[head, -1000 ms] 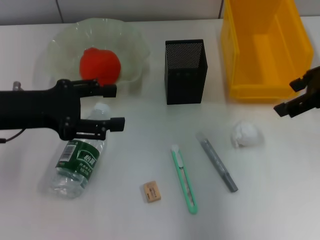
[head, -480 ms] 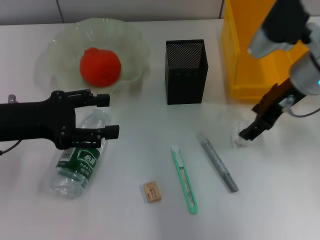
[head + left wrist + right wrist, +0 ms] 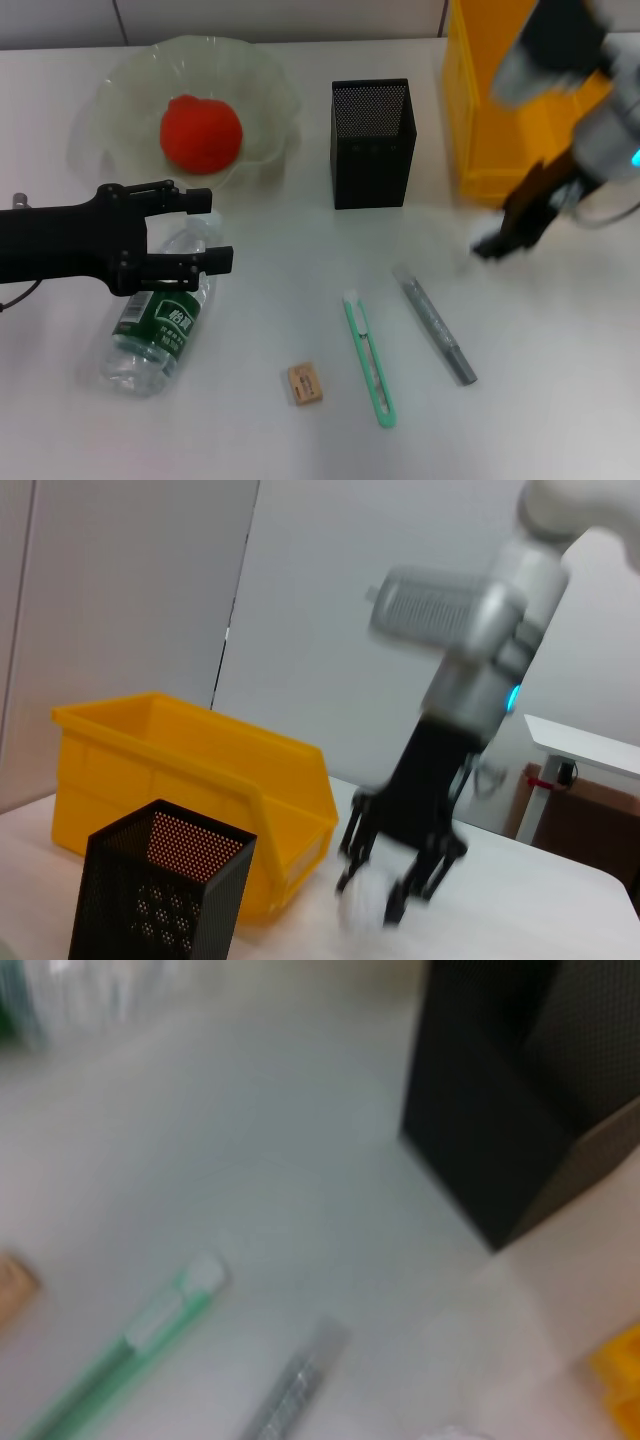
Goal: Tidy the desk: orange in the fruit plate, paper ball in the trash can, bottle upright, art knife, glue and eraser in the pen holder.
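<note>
The orange (image 3: 200,132) lies in the glass fruit plate (image 3: 120,90). The clear bottle (image 3: 155,325) with a green label lies on its side. My left gripper (image 3: 212,228) is open, with its fingers either side of the bottle's neck. My right gripper (image 3: 497,243) is blurred, in front of the yellow bin (image 3: 520,110). In the left wrist view it (image 3: 385,895) is shut on the white paper ball (image 3: 368,900), which has left the table. The green art knife (image 3: 368,360), grey glue stick (image 3: 437,330) and tan eraser (image 3: 305,383) lie on the desk before the black mesh pen holder (image 3: 372,143).
The right wrist view shows the pen holder (image 3: 530,1090), the knife (image 3: 130,1350), the glue stick (image 3: 290,1390) and a corner of the bin (image 3: 622,1380). The white desk (image 3: 560,380) runs to the front right.
My right arm came down onto the paper ball, closed on it and lifted it off the desk toward the bin. My left gripper shifted slightly left over the bottle.
</note>
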Controlling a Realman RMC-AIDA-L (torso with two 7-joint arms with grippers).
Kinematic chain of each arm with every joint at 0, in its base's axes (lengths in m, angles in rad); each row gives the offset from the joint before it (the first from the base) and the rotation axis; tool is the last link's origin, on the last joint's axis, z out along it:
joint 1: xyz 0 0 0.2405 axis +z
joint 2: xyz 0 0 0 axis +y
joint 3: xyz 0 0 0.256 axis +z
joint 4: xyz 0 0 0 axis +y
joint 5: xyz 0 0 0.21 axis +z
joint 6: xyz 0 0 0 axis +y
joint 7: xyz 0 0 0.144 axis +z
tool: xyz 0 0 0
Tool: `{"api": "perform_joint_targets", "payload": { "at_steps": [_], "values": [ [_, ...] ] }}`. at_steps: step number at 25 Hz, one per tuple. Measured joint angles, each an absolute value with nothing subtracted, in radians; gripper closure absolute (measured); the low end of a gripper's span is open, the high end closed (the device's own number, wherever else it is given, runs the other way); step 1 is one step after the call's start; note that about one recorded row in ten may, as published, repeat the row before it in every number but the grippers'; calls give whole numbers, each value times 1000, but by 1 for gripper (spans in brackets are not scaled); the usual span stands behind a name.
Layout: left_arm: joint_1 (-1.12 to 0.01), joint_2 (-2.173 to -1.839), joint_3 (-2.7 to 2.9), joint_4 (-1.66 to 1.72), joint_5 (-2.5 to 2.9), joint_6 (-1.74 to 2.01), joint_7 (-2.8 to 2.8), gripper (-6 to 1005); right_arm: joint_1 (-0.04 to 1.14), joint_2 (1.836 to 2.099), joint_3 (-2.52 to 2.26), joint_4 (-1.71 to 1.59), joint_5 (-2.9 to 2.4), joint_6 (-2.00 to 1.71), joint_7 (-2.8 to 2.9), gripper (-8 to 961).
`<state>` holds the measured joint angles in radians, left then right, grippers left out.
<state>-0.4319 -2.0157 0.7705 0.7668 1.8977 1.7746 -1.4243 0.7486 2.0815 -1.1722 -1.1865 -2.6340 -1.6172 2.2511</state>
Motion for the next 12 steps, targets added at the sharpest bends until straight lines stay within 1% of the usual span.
{"api": "perform_joint_targets", "payload": {
  "at_steps": [1,3,4,5,8,10,12],
  "values": [
    [-432,-2014,770,767,1897,1775,-1430,160,749,2082,-1172,-1187,-2634,-1617,2251,382],
    [-432,-2010,766,767,1898,1774,-1449,160,707,2077,-965,-1422,-2588,-1687,2275,424],
    [-432,-2010,766,767,1898,1774,-1449,160,707,2077,-965,-1422,-2588,-1687,2275,444],
    [-433,-2009,764,770,1898,1774,-1455,161,672,2077,-865,-1524,-2582,-1648,2291,465],
    [-433,-2008,762,772,1898,1773,-1462,161,643,2079,-829,-1549,-2567,-1559,2295,508],
    [-448,-2007,758,783,1898,1756,-1509,161,607,2079,-827,-1499,-2513,-1412,2284,468],
    [-454,-2007,758,791,1898,1749,-1534,161,601,2079,-830,-1468,-2490,-1375,2268,429]
  ]
}}
